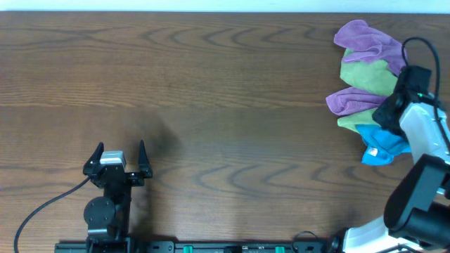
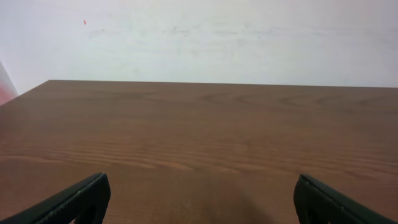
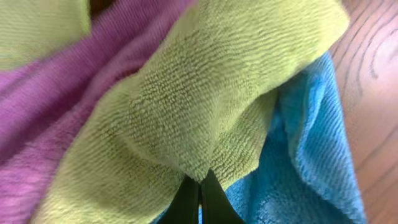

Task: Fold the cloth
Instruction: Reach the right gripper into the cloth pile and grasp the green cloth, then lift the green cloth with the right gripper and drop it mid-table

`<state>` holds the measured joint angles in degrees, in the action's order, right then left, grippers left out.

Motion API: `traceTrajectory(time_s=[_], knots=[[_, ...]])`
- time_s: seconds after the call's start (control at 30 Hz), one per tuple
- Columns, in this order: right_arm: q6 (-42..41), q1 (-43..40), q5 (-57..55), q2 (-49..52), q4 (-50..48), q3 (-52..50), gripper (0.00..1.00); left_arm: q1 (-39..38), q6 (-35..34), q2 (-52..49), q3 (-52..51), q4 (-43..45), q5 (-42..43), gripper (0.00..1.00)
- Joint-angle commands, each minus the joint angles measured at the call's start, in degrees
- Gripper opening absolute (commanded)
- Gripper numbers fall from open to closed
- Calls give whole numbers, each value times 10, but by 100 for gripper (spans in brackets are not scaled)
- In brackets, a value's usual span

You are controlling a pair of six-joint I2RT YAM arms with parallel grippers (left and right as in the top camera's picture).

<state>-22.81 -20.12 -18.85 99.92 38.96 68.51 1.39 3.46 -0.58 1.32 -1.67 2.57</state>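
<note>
The lime-green cloth lies in a pile of cloths at the table's right edge, between a purple cloth and a blue cloth. In the overhead view a bit of it shows under the lower purple cloth. My right gripper is shut and pinches a fold of the lime-green cloth; from above it sits over the pile. A white tag shows on the blue cloth. My left gripper is open and empty at the front left, over bare table.
The pile also holds an upper purple cloth, a second green cloth, a lower purple cloth and the blue cloth. The brown wooden table stretches left of the pile. A white wall stands behind the table.
</note>
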Motion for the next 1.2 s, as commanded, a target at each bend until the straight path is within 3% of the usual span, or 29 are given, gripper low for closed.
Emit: traceTrajectory(time_s=[0.0,0.27,0.57,0.77,0.87,1.07,1.17], knots=[[19,1,9,0,24,59,1,2,8,3,-10,-28,-17,95],[84,67,87,0,126,272,2,2,8,3,-10,-28,-17,95],[116,225,108,0,190,482,2,2,8,3,-10,-28,-17,95],[168,329,152,0,200,508,2,2,8,3,-10,-27,-17,95],[200,356,93,5,209,508,1,2,8,3,-10,-27,-17,95],[106,337,-69,9,260,507,2,2,8,3,-10,-27,-17,95],[86,326,-43,15,284,507,2,2,8,3,-10,-28,-17,95]])
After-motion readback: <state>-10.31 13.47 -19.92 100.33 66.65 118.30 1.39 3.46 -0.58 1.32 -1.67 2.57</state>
